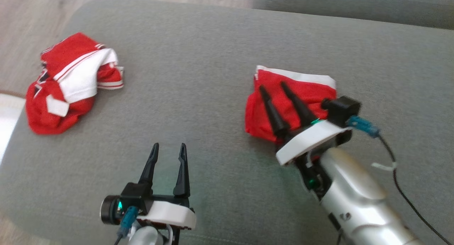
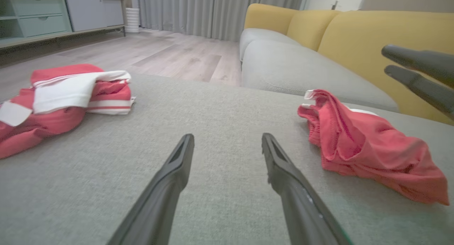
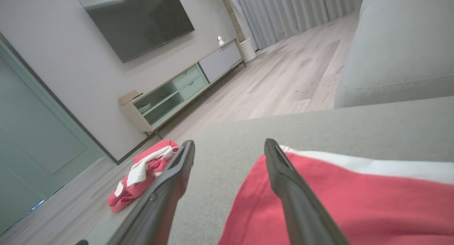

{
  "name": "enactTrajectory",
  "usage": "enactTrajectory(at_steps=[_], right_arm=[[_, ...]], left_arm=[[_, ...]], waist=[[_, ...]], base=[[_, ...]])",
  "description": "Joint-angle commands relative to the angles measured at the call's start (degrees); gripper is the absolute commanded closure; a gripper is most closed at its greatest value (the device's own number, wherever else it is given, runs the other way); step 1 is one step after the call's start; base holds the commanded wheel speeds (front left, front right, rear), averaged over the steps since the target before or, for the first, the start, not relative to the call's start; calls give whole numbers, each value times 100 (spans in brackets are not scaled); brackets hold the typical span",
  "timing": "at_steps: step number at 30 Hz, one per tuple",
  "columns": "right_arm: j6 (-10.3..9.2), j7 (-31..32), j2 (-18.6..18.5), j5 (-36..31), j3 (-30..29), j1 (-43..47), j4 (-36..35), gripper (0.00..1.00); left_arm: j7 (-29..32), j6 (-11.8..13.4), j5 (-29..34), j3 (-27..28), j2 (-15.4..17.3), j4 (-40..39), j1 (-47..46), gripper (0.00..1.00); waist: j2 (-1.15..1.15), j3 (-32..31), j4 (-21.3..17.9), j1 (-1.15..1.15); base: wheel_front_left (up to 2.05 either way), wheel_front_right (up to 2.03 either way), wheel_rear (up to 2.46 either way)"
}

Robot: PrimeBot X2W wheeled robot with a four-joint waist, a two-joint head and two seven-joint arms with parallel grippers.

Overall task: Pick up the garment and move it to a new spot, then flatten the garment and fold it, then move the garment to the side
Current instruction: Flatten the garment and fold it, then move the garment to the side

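Step in hand: likely the last one. The folded garment (image 1: 305,92) lies as a compact red bundle with a white edge on the robot's right part of the grey cushion (image 1: 198,60), so the setting aside looks done.
Right gripper (image 1: 272,86): fingers spread, poised over the bundle's near-left part and pinching nothing. Whether the tips brush the cloth is hard to tell.
Left gripper (image 1: 169,145): fingers wide apart and empty, above bare cushion between the two garments.
Next move: lift the right arm clear without snagging the fold. After that, probably the crumpled garment (image 1: 67,85) at the far left, well apart, which wants a pinch on a loose edge.
Writing: none legible — the dark marks at the crumpled garment's left edge are too blurred to read.
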Motion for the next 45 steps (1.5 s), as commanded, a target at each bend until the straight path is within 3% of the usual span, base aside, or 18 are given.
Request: enactTrajectory(at_steps=[1, 10, 17, 33, 40, 45], right_arm=[[20, -74, 104, -116, -92, 33, -243, 0], [20, -76, 105, -1543, -2271, 824, -667, 0], [20, -76, 105, -2365, -3180, 1240, -771, 0], [20, -76, 105, -2562, -3312, 1954, -692, 0], [20, -76, 105, -2538, -3142, 1766, -636, 0], [20, -76, 105, -2418, -2639, 1239, -419, 0]], left_arm=[[-29, 36, 64, 215, 33, -177, -111, 0], [-29, 71, 399, 484, 33, -167, -194, 0], [-29, 30, 614, 737, 33, -150, -169, 0], [-29, 70, 795, 1089, 33, -169, 427, 0], [-29, 33, 828, 989, 33, -246, 301, 0], [-29, 3, 804, 840, 33, -219, 186, 0]], waist=[[0, -17, -128, 0], [0, -74, -730, 0], [0, -134, -1114, 0], [0, -470, -1420, 0], [0, -289, -1310, 0], [0, -21, -1074, 0]], base=[[0, 0, 0], [0, 0, 0], [0, 0, 0], [0, 0, 0], [0, 0, 0], [0, 0, 0]])
